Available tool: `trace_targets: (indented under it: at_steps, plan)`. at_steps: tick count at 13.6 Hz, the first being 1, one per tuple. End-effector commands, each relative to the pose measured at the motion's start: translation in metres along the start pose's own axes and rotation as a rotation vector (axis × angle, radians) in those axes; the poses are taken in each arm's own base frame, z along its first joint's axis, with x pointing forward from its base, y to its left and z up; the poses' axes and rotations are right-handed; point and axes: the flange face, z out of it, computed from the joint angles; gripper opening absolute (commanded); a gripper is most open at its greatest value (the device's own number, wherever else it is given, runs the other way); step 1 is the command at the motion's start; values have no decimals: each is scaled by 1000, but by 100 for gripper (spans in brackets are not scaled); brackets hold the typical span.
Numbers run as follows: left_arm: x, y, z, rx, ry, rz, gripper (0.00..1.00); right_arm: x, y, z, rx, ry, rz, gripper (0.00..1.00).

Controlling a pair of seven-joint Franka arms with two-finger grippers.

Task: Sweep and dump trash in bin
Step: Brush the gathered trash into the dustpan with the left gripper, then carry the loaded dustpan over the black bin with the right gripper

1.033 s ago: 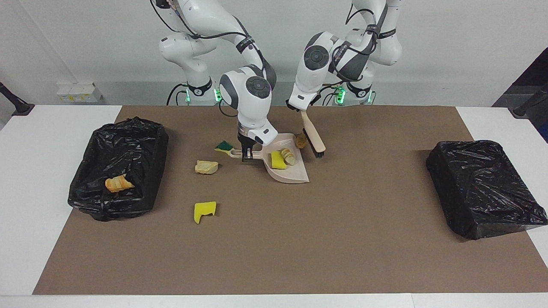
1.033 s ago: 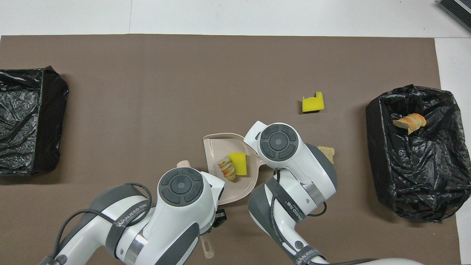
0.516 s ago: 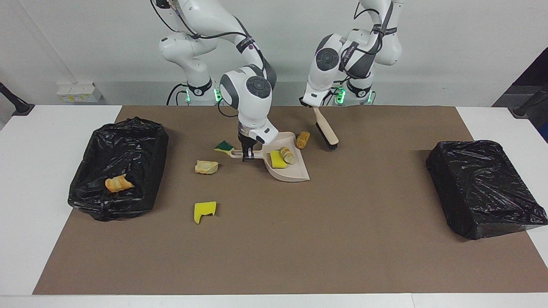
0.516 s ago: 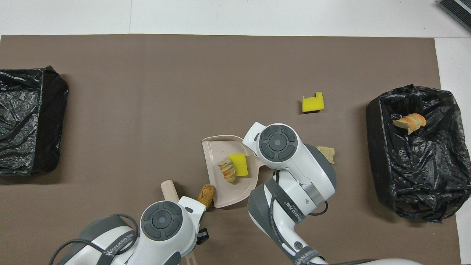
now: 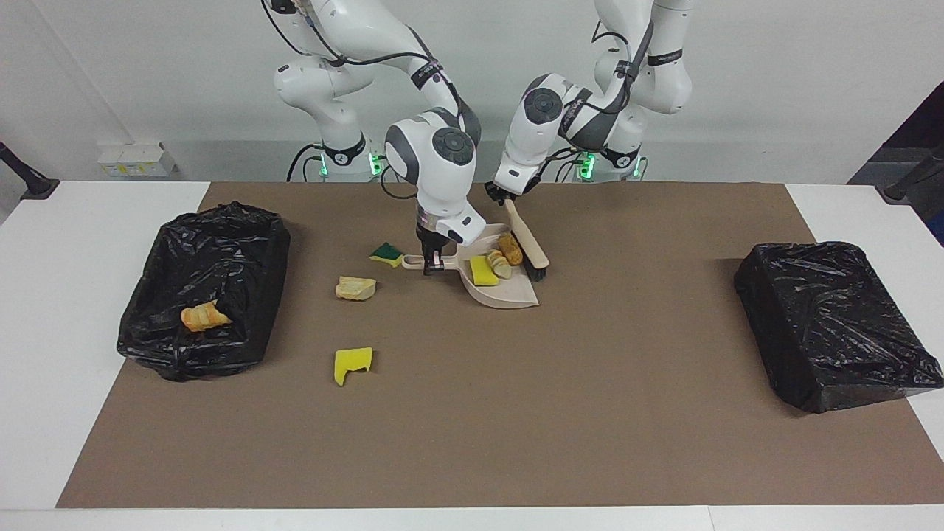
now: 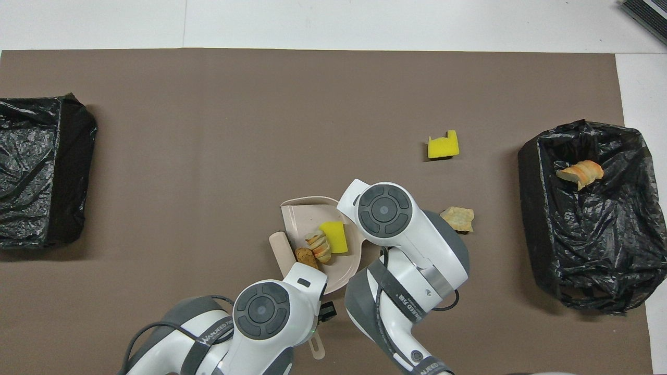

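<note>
Facing view shows the right gripper (image 5: 433, 264) clamped on the thin handle of the beige dustpan (image 5: 509, 293), which lies flat on the brown mat (image 5: 590, 442) a little toward the robots' edge, about midway along it. The left gripper (image 5: 503, 193) is closed on the handle of the hand brush (image 5: 528, 246), whose dark bristles rest at the dustpan's rim on the side of the left arm's end.

Inside the pan lie three scraps: a yellow sponge chunk (image 5: 483, 271), a striped bread-like lump (image 5: 500, 264) touching it, and an orange-brown lump (image 5: 509, 248) just beside the brush.

Three scraps are loose on the mat. A green-and-yellow sponge (image 5: 387, 254) sits at the tip of the dustpan handle. A beige lump (image 5: 355, 287) lies near it, farther from the robots. A notched yellow sponge (image 5: 352, 364) lies farther out again, well apart from the pan.

A black-lined bin (image 5: 147, 324) stands at the mat's edge at the right arm's end, with one orange bread piece (image 5: 204, 317) in it. Bare mat runs between the loose scraps and that bin.

A second black bin (image 5: 837, 324) stands at the mat's edge at the left arm's end, overhanging the mat onto the white table (image 5: 44, 332). The stretch between it and the dustpan is open, as is the whole strip along the mat's edge farthest from the robots.
</note>
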Motion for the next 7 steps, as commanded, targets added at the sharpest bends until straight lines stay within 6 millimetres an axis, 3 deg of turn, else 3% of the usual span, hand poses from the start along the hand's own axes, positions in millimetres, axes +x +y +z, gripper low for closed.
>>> trace_targets:
  at_steps: [1,4,7]
  plan:
    - [-2,32,-13,-27,-10,80,0,-6,-8,0,-2,-8,21,0]
    - [-6,23,-27,32,-48,91,0,-9,-5,1,6,22,51,0]
    - [-5,7,-66,87,-53,110,0,-16,-12,20,1,128,120,0]
